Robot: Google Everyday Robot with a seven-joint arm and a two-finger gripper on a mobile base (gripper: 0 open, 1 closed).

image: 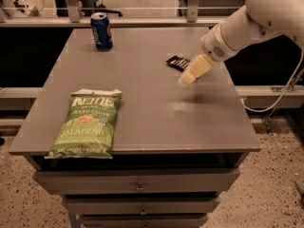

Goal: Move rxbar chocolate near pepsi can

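The rxbar chocolate [177, 62] is a small black bar lying flat on the right part of the grey table [142, 103]; its right end is hidden behind my gripper. The pepsi can [101, 31] stands upright at the table's far left corner. My gripper [186, 78] hangs from the white arm [247, 20] entering from the upper right. It hovers just above the table, at the near right side of the bar and far from the can.
A large green jalapeño chip bag [86, 122] lies at the table's front left, reaching the front edge. The table has drawers [137, 186] below. A railing [142, 13] runs behind the table. A cable [280, 96] hangs at the right.
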